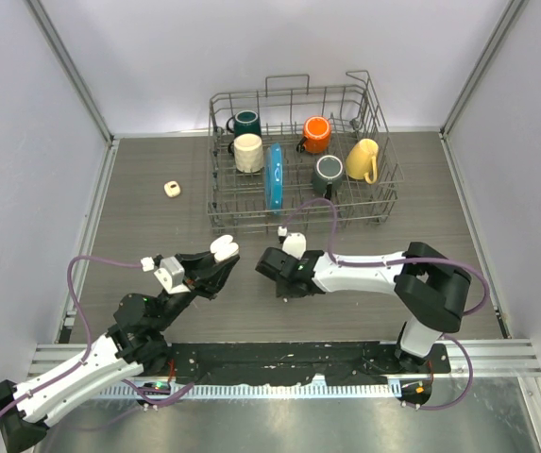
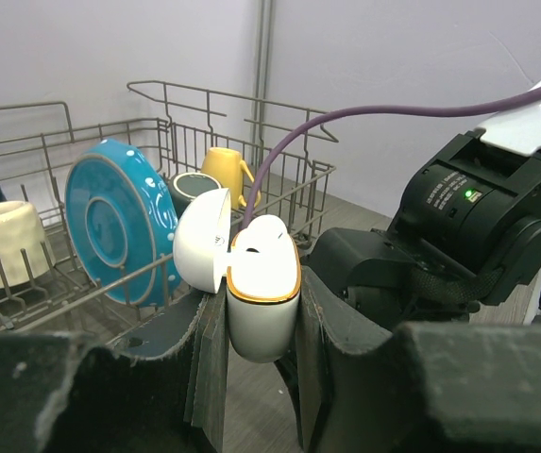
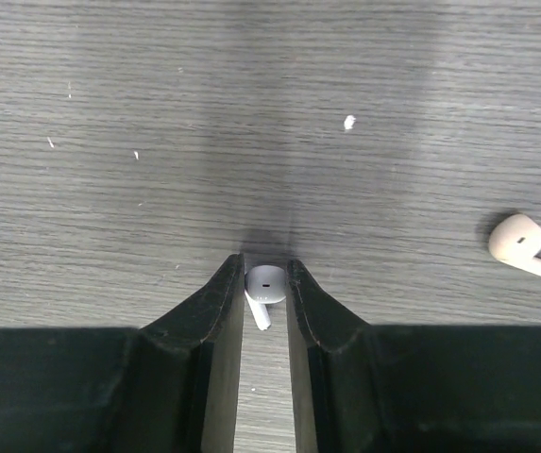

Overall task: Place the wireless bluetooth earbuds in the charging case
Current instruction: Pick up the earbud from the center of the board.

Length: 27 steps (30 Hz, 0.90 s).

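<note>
My left gripper (image 2: pixel 262 316) is shut on the white charging case (image 2: pixel 262 302), which has an orange rim. Its lid (image 2: pixel 202 241) is swung open to the left. From above, the case (image 1: pixel 224 248) is held off the table, left of my right gripper (image 1: pixel 272 267). My right gripper (image 3: pixel 265 283) points down at the table and is shut on a white earbud (image 3: pixel 266 283). The bud is pinched between the fingertips and its stem points back toward the wrist. A second, cream earbud (image 3: pixel 518 243) lies loose on the table to the right.
A wire dish rack (image 1: pixel 383 203) stands behind both grippers and holds several mugs and a blue plate (image 1: pixel 274 176). A small cream object (image 1: pixel 171 189) lies on the table left of the rack. Walls close the left and right sides.
</note>
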### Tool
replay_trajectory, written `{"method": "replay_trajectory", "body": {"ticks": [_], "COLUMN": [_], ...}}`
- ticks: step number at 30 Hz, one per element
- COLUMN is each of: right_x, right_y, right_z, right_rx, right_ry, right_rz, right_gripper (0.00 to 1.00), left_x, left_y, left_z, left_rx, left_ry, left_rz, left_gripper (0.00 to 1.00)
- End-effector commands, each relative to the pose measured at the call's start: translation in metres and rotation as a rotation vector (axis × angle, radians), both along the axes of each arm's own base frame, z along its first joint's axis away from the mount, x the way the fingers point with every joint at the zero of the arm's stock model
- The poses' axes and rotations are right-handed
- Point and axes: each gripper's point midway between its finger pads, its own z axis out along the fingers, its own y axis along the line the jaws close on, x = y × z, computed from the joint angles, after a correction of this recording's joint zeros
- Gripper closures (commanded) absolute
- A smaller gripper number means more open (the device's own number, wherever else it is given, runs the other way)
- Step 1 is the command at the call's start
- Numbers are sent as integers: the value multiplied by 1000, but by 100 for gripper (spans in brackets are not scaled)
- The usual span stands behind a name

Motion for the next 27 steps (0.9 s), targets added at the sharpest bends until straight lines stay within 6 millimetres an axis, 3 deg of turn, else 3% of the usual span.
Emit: {"method": "replay_trajectory", "body": {"ticks": [1, 8, 27], "right_x": [16, 18, 6], "right_y": [-10, -35, -35], "right_z": [25, 8, -8], "right_rx": [10, -49, -18], "right_ry": [-108, -90, -20], "right_rz": [-47, -125, -105], "right_gripper": [86, 82, 67], "left_x": [0, 0, 1], "left_y": [4, 5, 5], "left_z": [17, 17, 13], "left_rx": [-55, -55, -54], "left_ry": [-28, -25, -11], "left_rz": [12, 15, 20], "left_gripper": [100, 100, 100]}}
